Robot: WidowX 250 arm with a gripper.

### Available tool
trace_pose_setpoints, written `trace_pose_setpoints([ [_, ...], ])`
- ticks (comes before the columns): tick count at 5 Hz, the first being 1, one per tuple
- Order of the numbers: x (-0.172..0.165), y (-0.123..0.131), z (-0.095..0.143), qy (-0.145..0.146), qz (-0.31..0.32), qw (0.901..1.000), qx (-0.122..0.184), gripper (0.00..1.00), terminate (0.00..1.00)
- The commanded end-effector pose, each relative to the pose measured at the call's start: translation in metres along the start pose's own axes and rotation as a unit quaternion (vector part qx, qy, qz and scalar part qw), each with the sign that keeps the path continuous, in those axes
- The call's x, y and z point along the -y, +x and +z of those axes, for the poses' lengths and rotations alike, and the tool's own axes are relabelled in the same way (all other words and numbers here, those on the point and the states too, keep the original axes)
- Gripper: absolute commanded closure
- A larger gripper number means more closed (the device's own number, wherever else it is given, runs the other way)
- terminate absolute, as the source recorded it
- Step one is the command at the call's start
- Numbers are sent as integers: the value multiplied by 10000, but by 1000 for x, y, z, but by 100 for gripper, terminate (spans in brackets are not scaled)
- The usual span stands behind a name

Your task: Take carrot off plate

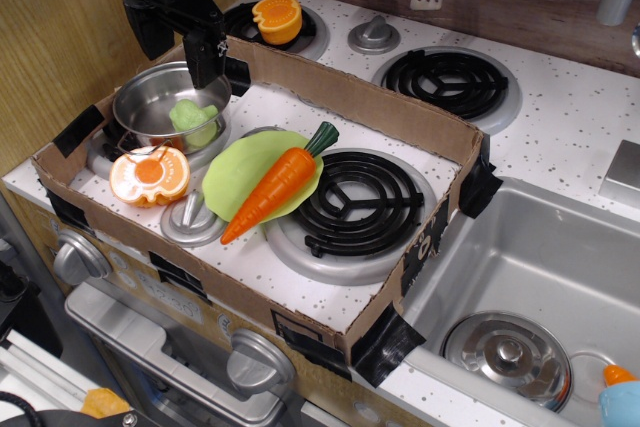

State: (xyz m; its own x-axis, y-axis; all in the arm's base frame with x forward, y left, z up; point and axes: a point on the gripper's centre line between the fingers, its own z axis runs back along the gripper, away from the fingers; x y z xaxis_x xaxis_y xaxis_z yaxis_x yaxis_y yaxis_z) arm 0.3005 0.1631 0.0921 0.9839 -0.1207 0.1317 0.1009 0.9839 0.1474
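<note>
A toy carrot, bright orange with a dark green stem, lies diagonally across a lime-green plate on a play kitchen's speckled white tabletop, its stem end pointing up and right toward a black coil burner and its tapered tip reaching past the plate's lower rim onto a grey knob. A low cardboard wall, patched at the corners with black tape, fences in the plate and its neighbours. Just left of the plate sits an orange-half toy, cut face up; behind it stands a steel pot holding a pale green toy. The black robot arm hangs over the pot at the rear left corner of the enclosure, its gripper poised above the pot's far rim, well apart from the carrot; from this angle I cannot tell how far its jaws are parted, and nothing is seen held in them. Beyond the cardboard, a second orange-half toy rests on a back burner, and to the right a sink holds a steel lid.
</note>
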Motion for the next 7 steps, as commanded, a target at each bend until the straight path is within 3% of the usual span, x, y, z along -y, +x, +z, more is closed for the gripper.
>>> trace_pose_setpoints([
  [1,0,0,0,0,0,10000,0,0,0],
  [2,15,4,11,-172,166,9997,-41,0,0],
  [3,35,8,36,-104,454,9989,22,0,0],
  [4,56,10,48,-233,380,9986,287,0,0],
  [6,88,3,29,-233,-21,9975,667,0,0],
  [7,92,-6,14,-469,-157,9963,704,0,0],
])
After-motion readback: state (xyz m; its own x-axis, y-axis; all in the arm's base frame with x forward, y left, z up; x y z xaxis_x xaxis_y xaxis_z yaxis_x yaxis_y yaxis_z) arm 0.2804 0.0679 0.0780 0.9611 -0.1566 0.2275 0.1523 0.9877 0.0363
